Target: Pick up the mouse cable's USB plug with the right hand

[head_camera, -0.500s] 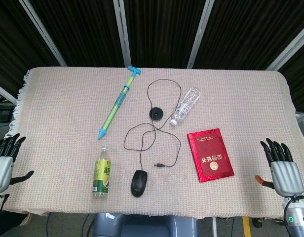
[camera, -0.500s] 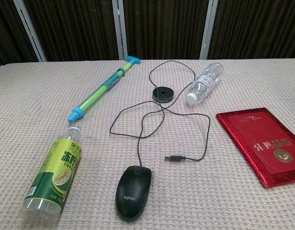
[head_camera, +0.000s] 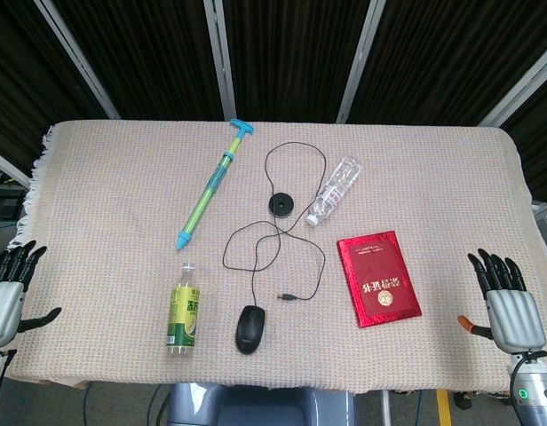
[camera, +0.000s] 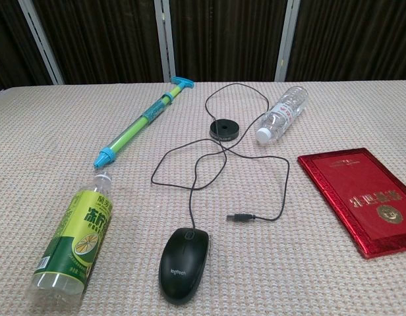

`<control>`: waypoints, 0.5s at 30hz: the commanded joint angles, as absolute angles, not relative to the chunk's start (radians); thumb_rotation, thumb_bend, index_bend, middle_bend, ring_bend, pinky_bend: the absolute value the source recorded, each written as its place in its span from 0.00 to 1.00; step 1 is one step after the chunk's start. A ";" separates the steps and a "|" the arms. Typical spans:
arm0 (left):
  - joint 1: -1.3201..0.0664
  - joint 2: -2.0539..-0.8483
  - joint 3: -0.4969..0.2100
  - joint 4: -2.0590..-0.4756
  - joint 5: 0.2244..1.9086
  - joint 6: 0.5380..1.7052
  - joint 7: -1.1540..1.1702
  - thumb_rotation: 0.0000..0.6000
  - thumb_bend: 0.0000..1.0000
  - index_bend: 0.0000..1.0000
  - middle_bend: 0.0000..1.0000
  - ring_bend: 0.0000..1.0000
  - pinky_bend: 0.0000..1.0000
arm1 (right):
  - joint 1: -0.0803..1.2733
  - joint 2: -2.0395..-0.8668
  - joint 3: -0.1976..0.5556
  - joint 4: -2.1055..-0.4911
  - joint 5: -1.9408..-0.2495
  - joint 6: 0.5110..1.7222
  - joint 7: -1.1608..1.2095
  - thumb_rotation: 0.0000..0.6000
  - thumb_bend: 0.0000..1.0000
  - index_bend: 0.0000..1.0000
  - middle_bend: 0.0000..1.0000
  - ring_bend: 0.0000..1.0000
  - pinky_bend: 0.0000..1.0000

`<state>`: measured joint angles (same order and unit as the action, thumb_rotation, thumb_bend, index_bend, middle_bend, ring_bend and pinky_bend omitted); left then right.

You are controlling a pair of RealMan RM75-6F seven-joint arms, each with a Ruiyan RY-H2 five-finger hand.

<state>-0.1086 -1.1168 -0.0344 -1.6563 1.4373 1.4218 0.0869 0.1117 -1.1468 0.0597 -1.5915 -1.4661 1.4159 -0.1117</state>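
A black mouse (head_camera: 249, 328) (camera: 184, 264) lies near the table's front edge. Its thin black cable (head_camera: 320, 257) (camera: 285, 178) loops across the cloth and ends in a USB plug (head_camera: 287, 297) (camera: 240, 216) lying flat, just right of the mouse. My right hand (head_camera: 507, 302) hovers off the table's right front corner, fingers spread and empty, far right of the plug. My left hand (head_camera: 7, 288) sits off the left front corner, also spread and empty. Neither hand shows in the chest view.
A red booklet (head_camera: 377, 278) (camera: 362, 197) lies between the plug and my right hand. A green-labelled bottle (head_camera: 184, 311) (camera: 74, 239) lies left of the mouse. Further back are a clear bottle (head_camera: 335, 191) (camera: 282, 113), a black round disc (head_camera: 281, 205) (camera: 225, 128) and a blue-green pump toy (head_camera: 212, 186) (camera: 143, 120).
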 commanded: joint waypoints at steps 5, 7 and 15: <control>-0.109 -1.116 -0.036 -1.659 1.440 1.424 0.087 1.00 0.14 0.07 0.00 0.00 0.00 | 0.114 -1.146 0.057 -1.590 -1.470 1.412 -0.105 1.00 0.08 0.01 0.00 0.00 0.00; -0.110 -1.117 -0.033 -1.658 1.444 1.423 0.091 1.00 0.14 0.07 0.00 0.00 0.00 | 0.113 -1.144 0.057 -1.591 -1.469 1.412 -0.099 1.00 0.08 0.01 0.00 0.00 0.00; -0.108 -1.119 -0.033 -1.659 1.444 1.426 0.094 1.00 0.14 0.07 0.00 0.00 0.00 | 0.124 -1.142 0.062 -1.598 -1.470 1.399 -0.078 1.00 0.08 0.07 0.01 0.00 0.00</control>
